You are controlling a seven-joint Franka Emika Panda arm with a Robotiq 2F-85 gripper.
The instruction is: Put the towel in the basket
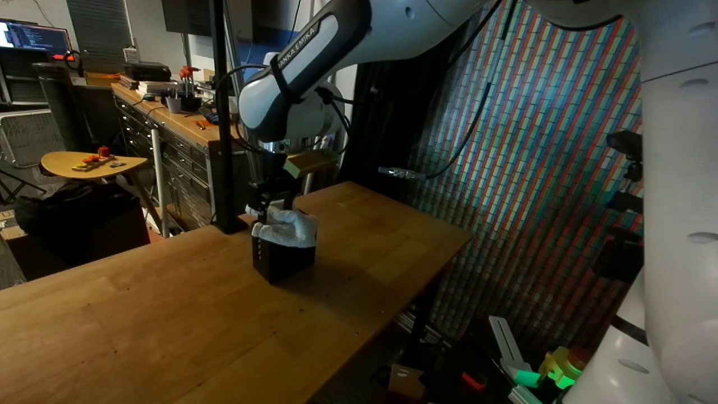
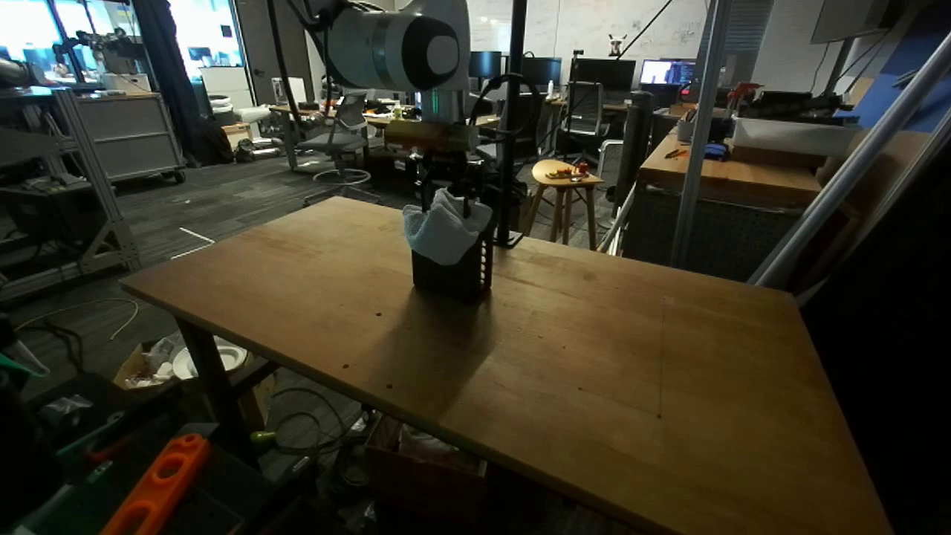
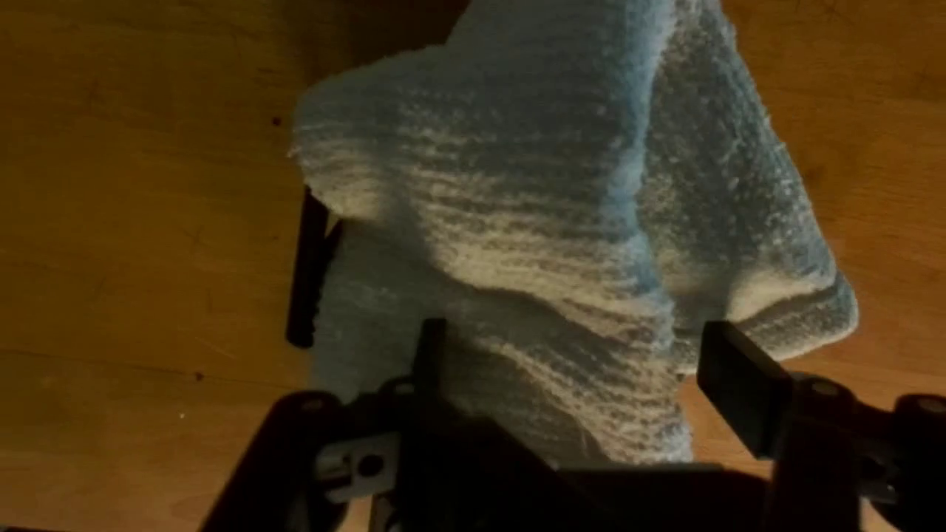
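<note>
A light grey-blue towel [image 1: 290, 230] lies bunched over the top of a black basket [image 1: 285, 261] and hangs down over its outer side. In an exterior view the towel [image 2: 444, 234] covers most of the upper part of the basket [image 2: 448, 278]. My gripper [image 1: 276, 213] points down just above the basket, and its fingertips reach to the towel. In the wrist view the gripper [image 3: 575, 336] is open, with its fingers well apart and towel folds [image 3: 502, 192] beneath and between them. Only a thin dark edge of the basket [image 3: 301, 295] shows there. The basket's inside is hidden.
The basket stands on a wooden table [image 1: 168, 314]. A black vertical post [image 2: 513, 148] rises from the table edge close to the basket and the arm. A cable [image 1: 468, 134] hangs beside the arm. A workbench [image 1: 185, 126] and a stool [image 1: 92, 164] stand beyond.
</note>
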